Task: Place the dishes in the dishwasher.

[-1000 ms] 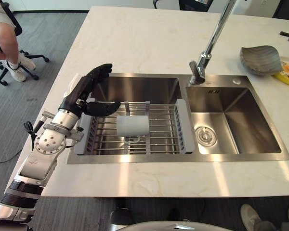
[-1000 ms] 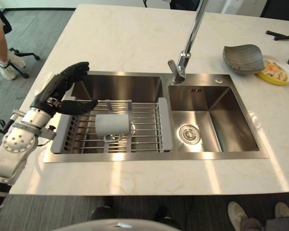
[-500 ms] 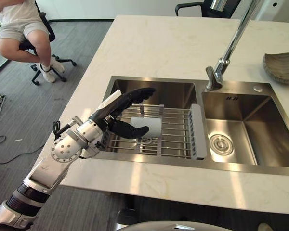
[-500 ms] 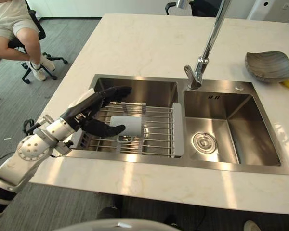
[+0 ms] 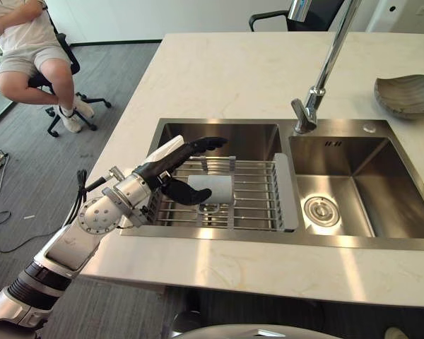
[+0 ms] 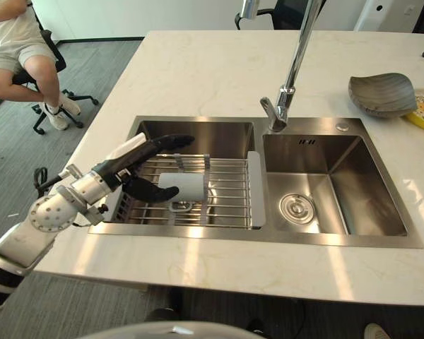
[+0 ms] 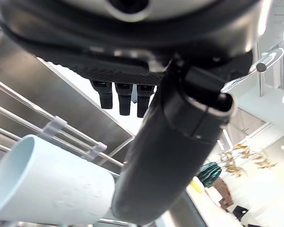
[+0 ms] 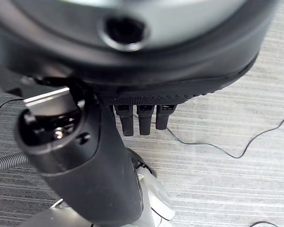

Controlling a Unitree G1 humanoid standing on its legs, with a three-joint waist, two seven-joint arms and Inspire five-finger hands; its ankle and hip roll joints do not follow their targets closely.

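I see one white mug lying on its side on the rack in the left sink basin. My left hand hovers spread beside it, thumb near the mug; my right hand hangs with straight fingers. One grey dish sits on the counter.

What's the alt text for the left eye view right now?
The robot's left hand, fingers straight and open, reaches over a wire rack in the left basin of a steel sink toward a white mug lying on its side. A grey dish sits on the counter, and a person sits nearby.
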